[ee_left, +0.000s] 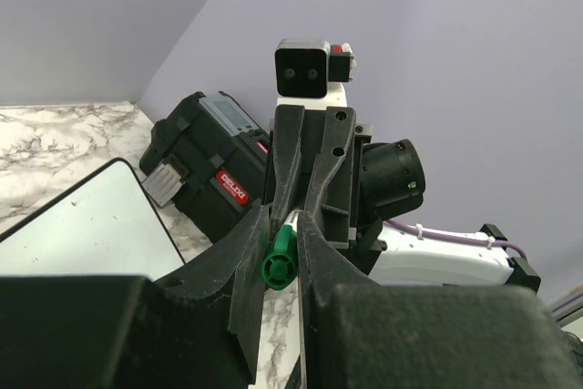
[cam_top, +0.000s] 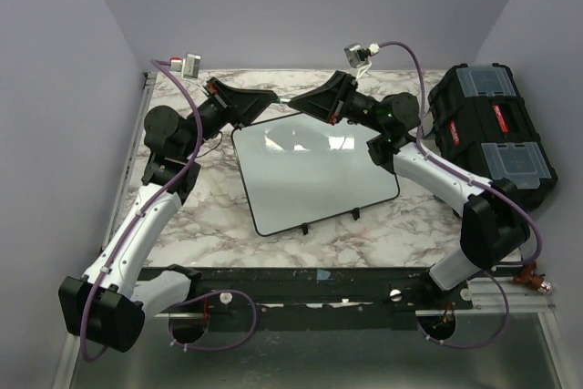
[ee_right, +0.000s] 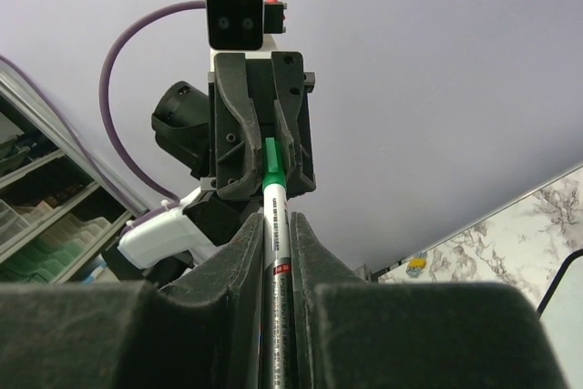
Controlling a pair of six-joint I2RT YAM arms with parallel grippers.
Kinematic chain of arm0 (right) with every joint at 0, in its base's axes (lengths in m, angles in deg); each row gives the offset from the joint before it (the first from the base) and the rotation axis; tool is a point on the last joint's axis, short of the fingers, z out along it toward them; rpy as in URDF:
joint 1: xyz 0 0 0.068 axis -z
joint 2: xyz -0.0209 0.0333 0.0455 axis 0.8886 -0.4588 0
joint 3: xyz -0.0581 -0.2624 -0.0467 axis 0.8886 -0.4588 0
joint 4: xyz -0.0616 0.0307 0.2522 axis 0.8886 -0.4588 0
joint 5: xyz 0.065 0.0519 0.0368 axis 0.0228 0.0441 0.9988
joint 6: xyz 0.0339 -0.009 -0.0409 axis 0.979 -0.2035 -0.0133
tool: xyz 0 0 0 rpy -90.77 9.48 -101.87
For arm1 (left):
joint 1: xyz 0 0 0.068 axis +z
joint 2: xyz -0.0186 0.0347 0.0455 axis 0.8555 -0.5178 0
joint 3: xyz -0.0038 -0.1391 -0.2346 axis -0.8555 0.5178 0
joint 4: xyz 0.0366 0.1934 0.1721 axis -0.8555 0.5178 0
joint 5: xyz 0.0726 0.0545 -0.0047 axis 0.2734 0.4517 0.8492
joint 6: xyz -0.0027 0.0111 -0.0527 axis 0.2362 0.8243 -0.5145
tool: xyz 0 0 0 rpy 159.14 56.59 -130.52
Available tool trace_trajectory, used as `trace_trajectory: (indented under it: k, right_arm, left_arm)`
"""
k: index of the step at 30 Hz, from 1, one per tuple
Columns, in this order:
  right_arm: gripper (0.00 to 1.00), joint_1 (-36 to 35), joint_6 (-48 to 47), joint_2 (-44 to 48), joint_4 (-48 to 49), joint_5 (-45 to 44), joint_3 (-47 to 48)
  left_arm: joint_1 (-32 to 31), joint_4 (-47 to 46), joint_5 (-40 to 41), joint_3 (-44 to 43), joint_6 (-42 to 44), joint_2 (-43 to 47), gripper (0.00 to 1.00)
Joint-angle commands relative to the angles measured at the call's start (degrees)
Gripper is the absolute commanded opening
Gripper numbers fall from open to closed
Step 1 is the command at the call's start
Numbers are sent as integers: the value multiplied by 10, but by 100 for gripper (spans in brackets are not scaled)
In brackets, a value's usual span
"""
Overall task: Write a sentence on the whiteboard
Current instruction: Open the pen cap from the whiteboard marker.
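Note:
The whiteboard (cam_top: 314,175) lies flat on the marble table, and a corner of the whiteboard (ee_left: 82,225) shows in the left wrist view. The sentence is out of view; the board's face shows only reflections. Both grippers meet tip to tip above the board's far edge. My left gripper (cam_top: 275,100) (ee_left: 284,225) is shut on the green cap (ee_left: 279,260) of a marker. My right gripper (cam_top: 299,103) (ee_right: 276,225) is shut on the same marker's silver barrel (ee_right: 277,252). The marker (cam_top: 286,99) bridges the two.
A black toolbox (cam_top: 492,134) (ee_left: 205,170) with clear lid compartments stands at the right of the table, beside the right arm. Purple cables loop over both arms. Shelving with bins (ee_right: 36,216) shows at the left of the right wrist view.

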Motion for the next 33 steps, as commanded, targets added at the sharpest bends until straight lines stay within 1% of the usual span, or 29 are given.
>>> trace_trajectory:
  k: [1, 4, 12, 19, 27, 33]
  right_arm:
    - [12, -5, 8, 4, 47, -2, 31]
    - [1, -5, 7, 6, 48, -4, 28]
    - [1, -6, 4, 17, 58, -8, 6]
    - [1, -6, -7, 30, 50, -13, -18]
    - [1, -6, 0, 35, 63, -13, -50]
    - [1, -6, 23, 21, 97, -10, -67]
  left_arm:
    - [-2, 38, 8, -2, 22, -7, 0]
    - [-2, 38, 7, -2, 22, -6, 0]
    - [-2, 44, 11, -2, 25, 2, 0]
    - [8, 41, 35, 16, 15, 20, 0]
    - [45, 21, 37, 51, -10, 46, 0]
    - [66, -3, 47, 78, -33, 64, 0]
